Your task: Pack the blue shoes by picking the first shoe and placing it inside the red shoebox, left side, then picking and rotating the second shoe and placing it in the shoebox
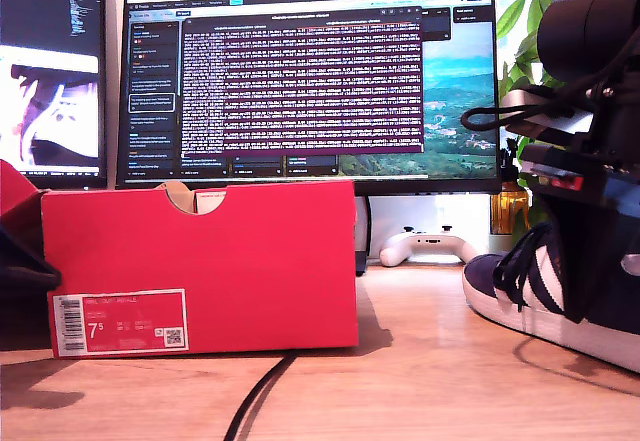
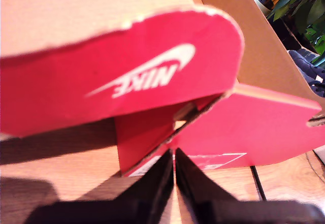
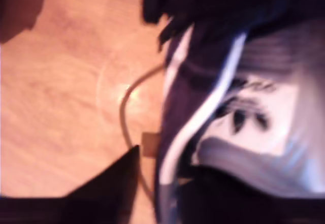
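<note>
**Shoe at second gripper, box contents unseen**

Wooden desk (image 1: 420, 351), monitors behind. Blue shoe (image 1: 540, 291) on desk at exterior view's right, well apart from red shoebox (image 1: 200, 266) at left. My second gripper (image 3: 152, 183) straddles its collar; grip state cannot tell. My first gripper (image 2: 174, 176) pressed together near box flap. No shoe visibly packed; inside hidden.

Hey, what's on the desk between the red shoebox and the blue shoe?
In the exterior view, mostly bare wood lies between the shoebox and the shoe. A white game controller sits farther back, and a black cable runs forward near the box.
</note>
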`<control>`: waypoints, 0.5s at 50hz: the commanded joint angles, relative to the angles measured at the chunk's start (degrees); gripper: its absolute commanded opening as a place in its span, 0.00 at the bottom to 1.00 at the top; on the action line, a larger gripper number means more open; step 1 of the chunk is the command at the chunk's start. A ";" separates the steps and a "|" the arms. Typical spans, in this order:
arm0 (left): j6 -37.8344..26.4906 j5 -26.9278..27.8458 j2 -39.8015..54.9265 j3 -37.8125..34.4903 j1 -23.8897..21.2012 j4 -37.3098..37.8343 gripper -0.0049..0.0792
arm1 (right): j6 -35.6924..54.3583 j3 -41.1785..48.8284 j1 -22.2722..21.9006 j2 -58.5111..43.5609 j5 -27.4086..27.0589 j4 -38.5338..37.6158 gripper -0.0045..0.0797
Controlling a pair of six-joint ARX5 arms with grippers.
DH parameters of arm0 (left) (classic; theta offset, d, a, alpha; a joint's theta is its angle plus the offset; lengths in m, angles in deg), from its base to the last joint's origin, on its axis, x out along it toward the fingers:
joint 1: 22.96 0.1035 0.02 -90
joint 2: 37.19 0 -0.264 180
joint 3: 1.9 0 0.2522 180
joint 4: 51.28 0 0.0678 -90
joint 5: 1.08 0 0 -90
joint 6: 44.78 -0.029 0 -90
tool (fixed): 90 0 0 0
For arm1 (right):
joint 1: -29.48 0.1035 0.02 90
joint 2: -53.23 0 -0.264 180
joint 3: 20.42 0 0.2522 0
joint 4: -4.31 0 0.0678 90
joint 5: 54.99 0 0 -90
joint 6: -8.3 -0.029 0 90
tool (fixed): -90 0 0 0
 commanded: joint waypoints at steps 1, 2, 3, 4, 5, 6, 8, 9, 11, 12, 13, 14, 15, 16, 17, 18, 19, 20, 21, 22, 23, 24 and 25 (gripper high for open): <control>-0.04 0.02 0.24 -1.03 -0.28 -1.07 0.03 | -1.68 0.24 0.31 -1.11 0.22 -1.31 0.04; -0.04 0.02 0.24 -1.03 -0.28 -1.05 0.03 | -1.68 0.02 0.33 -1.11 0.22 -1.27 0.04; -0.04 0.02 0.24 -1.03 -0.28 -1.05 0.03 | -2.67 -0.22 0.35 -1.11 0.22 -1.16 0.04; -0.04 0.02 0.24 -1.03 -0.28 -1.05 0.03 | -2.91 -0.50 0.35 -1.11 0.22 -1.03 0.04; -0.04 0.02 0.24 -1.03 -0.28 -1.05 0.03 | -3.08 -0.90 0.35 -1.11 0.24 -0.74 0.04; -0.04 0.02 0.24 -1.03 -0.28 -1.05 0.03 | -3.19 -1.29 0.35 -1.11 0.26 -0.46 0.04; -0.04 0.02 0.24 -1.03 -0.28 -1.05 0.03 | -4.02 -2.16 0.42 -1.11 0.26 -0.04 0.04; -0.04 0.02 0.24 -1.03 -0.28 -1.05 0.03 | -4.22 -2.71 0.48 -1.11 0.26 0.17 0.04; -0.04 0.02 0.24 -1.03 -0.28 -1.05 0.03 | -4.42 -3.74 0.68 -1.11 0.31 0.66 0.04; -0.04 0.02 0.24 -1.03 -0.28 -1.05 0.03 | -4.55 -4.24 0.74 -1.11 0.31 0.90 0.04; -0.04 0.02 0.24 -1.03 -0.28 -1.05 0.03 | -4.61 -4.79 0.83 -1.11 0.35 1.14 0.04; -0.04 0.02 0.24 -1.03 -0.28 -1.05 0.03 | -4.66 -5.44 0.96 -1.11 0.46 1.49 0.04; -0.04 0.02 0.24 -1.03 -0.28 -1.05 0.03 | -4.79 -6.03 1.07 -1.11 0.48 1.81 0.04; -0.04 0.02 0.24 -1.03 -0.28 -1.03 0.03 | -5.01 -6.73 1.16 -1.11 0.50 2.10 0.04; -0.07 0.02 0.24 -1.03 -0.28 -1.03 0.03 | -5.31 -7.39 1.27 -1.11 0.55 2.34 0.04; -0.07 0.02 0.24 -1.03 -0.28 -1.05 0.03 | -5.51 -8.04 1.42 -1.11 0.63 2.58 0.04; -0.07 0.02 0.24 -1.03 -0.28 -1.05 0.03 | -5.68 -8.72 1.55 -1.11 0.63 2.82 0.04; -0.07 0.02 0.24 -1.03 -0.28 -1.03 0.03 | -5.86 -9.35 1.77 -1.11 0.68 3.17 0.04; -0.09 0.02 0.24 -1.03 -0.28 -1.01 0.03 | -6.19 -10.10 1.90 -1.11 0.66 3.52 0.04; -0.11 0.02 0.24 -1.03 -0.28 -1.01 0.03 | -6.69 -10.78 2.03 -1.11 0.66 3.80 0.04; -0.13 0.02 0.24 -1.03 -0.28 -0.98 0.03 | -7.19 -11.56 2.19 -1.11 0.66 4.04 0.04; -0.15 0.02 0.24 -1.03 -0.28 -0.98 0.03 | -7.65 -12.11 2.29 -1.11 0.66 4.20 0.04; -0.26 0.02 0.24 -1.03 -0.28 -0.98 0.03 | -8.13 -12.87 2.47 -1.11 0.70 4.42 0.04</control>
